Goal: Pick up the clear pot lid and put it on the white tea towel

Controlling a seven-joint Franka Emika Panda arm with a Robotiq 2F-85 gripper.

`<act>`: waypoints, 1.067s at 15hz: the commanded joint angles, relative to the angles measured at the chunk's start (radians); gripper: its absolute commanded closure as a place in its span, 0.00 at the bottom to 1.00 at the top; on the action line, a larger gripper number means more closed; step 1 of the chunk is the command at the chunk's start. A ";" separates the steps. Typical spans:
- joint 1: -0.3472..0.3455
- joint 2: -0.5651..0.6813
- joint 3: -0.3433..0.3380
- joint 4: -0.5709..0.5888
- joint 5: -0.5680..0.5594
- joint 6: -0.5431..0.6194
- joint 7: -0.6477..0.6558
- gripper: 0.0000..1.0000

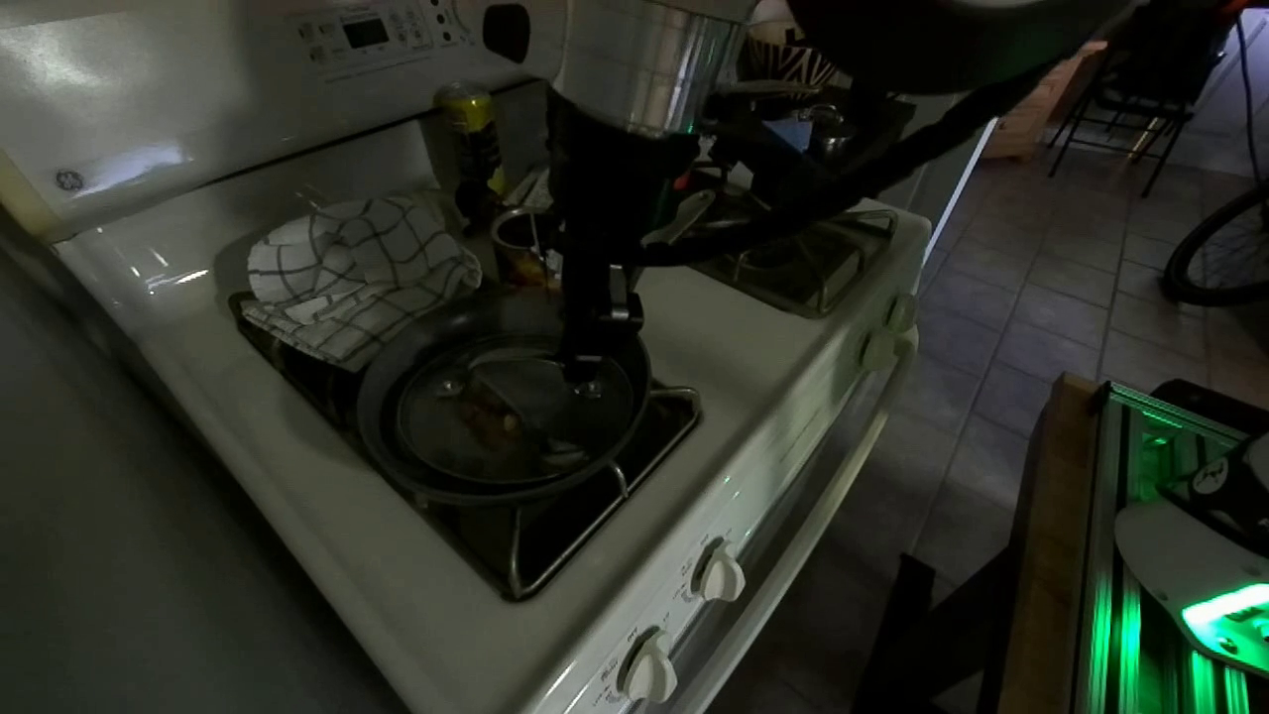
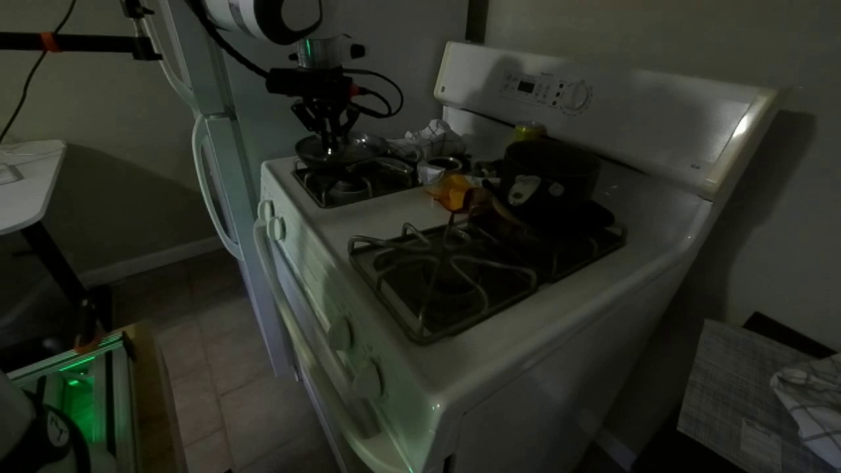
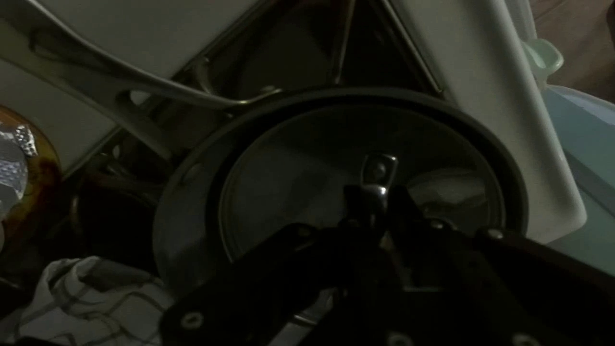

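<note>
One clear pot lid is in frying pan dir. below pincer. Jaws nearly tog., pinching lid's metal handle. White checked tea towel nearby, to pincer's side.

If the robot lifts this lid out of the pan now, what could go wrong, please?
The hand is near one end of the handle, so the lid may tilt when lifted.
The lid lies inside the pan, so its edge might catch on the way up.
The towel beside the pan is crumpled; a lid laid there could sit unevenly or slide.
</note>
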 commanded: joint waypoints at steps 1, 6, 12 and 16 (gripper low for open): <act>0.013 0.021 0.009 0.003 -0.067 0.010 0.087 0.66; 0.023 0.032 0.017 0.004 -0.069 0.028 0.135 0.27; 0.008 0.056 0.021 0.008 0.002 0.074 0.110 0.12; -0.002 0.064 0.020 0.008 0.017 0.064 0.098 0.50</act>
